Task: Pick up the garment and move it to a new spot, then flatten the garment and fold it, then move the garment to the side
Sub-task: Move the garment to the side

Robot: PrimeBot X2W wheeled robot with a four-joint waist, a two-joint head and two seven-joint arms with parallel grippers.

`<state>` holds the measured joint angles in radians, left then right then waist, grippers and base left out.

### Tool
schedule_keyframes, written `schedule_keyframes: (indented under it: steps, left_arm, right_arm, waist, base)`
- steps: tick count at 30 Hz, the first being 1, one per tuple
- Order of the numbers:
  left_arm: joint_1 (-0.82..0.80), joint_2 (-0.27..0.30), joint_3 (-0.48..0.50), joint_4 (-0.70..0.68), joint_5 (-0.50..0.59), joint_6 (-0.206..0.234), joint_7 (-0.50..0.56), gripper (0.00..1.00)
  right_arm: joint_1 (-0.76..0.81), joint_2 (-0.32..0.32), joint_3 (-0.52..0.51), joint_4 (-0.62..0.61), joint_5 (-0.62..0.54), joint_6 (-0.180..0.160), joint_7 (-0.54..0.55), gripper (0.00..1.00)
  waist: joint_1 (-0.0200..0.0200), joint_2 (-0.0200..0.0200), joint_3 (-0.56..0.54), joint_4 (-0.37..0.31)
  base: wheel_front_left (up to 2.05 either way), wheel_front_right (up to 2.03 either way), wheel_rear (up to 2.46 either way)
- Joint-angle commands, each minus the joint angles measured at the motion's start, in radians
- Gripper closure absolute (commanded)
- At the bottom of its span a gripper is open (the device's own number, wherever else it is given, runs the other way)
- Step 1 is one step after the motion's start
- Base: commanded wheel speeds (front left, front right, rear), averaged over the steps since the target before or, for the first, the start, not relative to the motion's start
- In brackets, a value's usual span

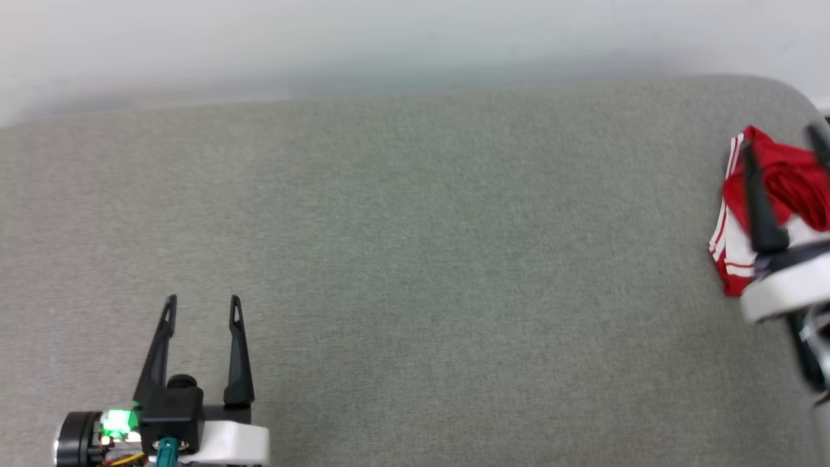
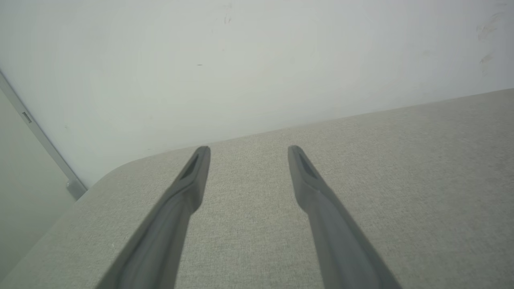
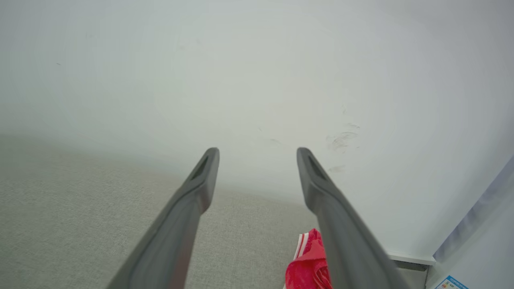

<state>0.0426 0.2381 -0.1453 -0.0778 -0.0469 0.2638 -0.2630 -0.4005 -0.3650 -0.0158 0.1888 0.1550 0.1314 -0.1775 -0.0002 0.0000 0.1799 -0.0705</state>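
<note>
Right gripper (image 1: 780, 139): jaws wide, empty, over garment (image 1: 733, 194) bunched at far right. Garment likely light, limp, slippery; pinch its raised red fold.

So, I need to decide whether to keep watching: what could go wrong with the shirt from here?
The garment lies bunched near the right corner of the table; a nudge might tip it off. The open right gripper is right over it, but high enough that a finger is unlikely to snag cloth while leaving.
</note>
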Motion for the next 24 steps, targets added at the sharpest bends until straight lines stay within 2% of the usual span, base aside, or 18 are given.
schedule_keyframes:
  steps: [1, 7, 12, 18, 24]
  left_arm:
    - [0.017, -0.006, -0.002, 0.011, 0.008, -0.006, -0.002, 0.0]
    - [0.036, -0.014, -0.014, 0.035, 0.014, -0.015, -0.002, 0.0]
    - [0.049, -0.018, -0.021, 0.051, 0.016, -0.023, -0.002, 0.0]
    - [0.067, -0.02, -0.025, 0.062, 0.021, -0.028, -0.002, 0.0]
    - [0.083, -0.025, -0.024, 0.065, 0.012, -0.034, -0.002, 0.0]
  right_arm:
    - [0.071, 0.052, -0.008, -0.052, -0.008, -0.002, -0.023, 0.0]
    - [0.209, 0.157, 0.008, -0.129, -0.048, -0.002, -0.046, 0.0]
    - [0.319, 0.236, 0.011, -0.131, -0.054, -0.002, -0.063, 0.0]
    - [0.406, 0.297, -0.022, -0.112, -0.075, -0.002, -0.077, 0.0]
    - [0.467, 0.316, -0.036, -0.127, -0.08, -0.001, -0.083, 0.0]
  waist:
    - [0.0002, 0.0, -0.044, 0.03]
    - [0.0002, 0.0, -0.088, 0.061]
    - [0.0002, 0.0, -0.119, 0.083]
    - [0.0002, 0.0, -0.145, 0.097]
    - [0.0002, 0.0, -0.164, 0.099]
  base:
    - [0.0, 0.0, 0.0]
    - [0.0, 0.0, 0.0]
    - [0.0, 0.0, 0.0]
    - [0.0, 0.0, 0.0]
    - [0.0, 0.0, 0.0]
